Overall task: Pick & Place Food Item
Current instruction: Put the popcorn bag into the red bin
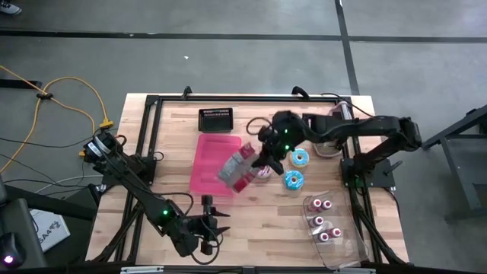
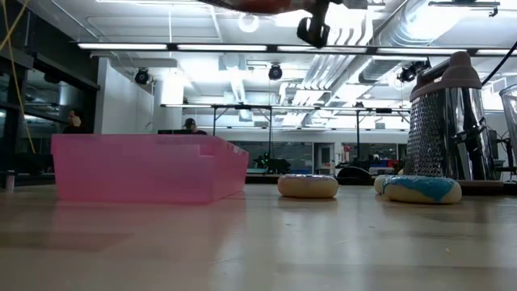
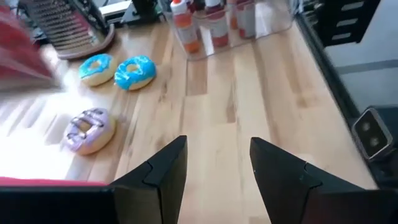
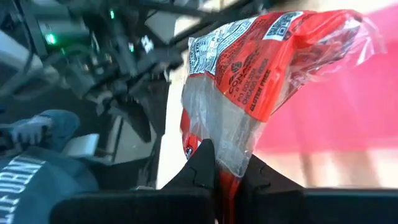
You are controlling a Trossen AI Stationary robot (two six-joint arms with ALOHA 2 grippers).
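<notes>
The food item is a red and clear plastic packet [image 1: 237, 169], printed in white, held in the air over the right edge of the pink bin [image 1: 211, 164]. My right gripper [image 1: 262, 161] is shut on it and reaches in from the table's right. My left gripper [image 1: 209, 228] is open near the table's front edge, with nothing between its fingers [image 3: 163, 175]. A purple-iced donut [image 3: 90, 129] and two blue-iced donuts [image 3: 135, 71] lie flat on the wood to the right of the bin. My right gripper pinches one end of the packet [image 4: 229, 163] between its two fingers, where clear film and red print meet. The fingers come slanting down from the table's right. The packet stretches away from the fingertips, tilted, lifted clear of the table and bin.
A metal grater [image 1: 327, 141] stands at the far right behind the donuts. A clear box with sauce bottles [image 1: 327, 227] sits at the near right. A black slotted basket [image 1: 215, 118] lies beyond the bin. Bare wood lies between my left gripper and the donuts.
</notes>
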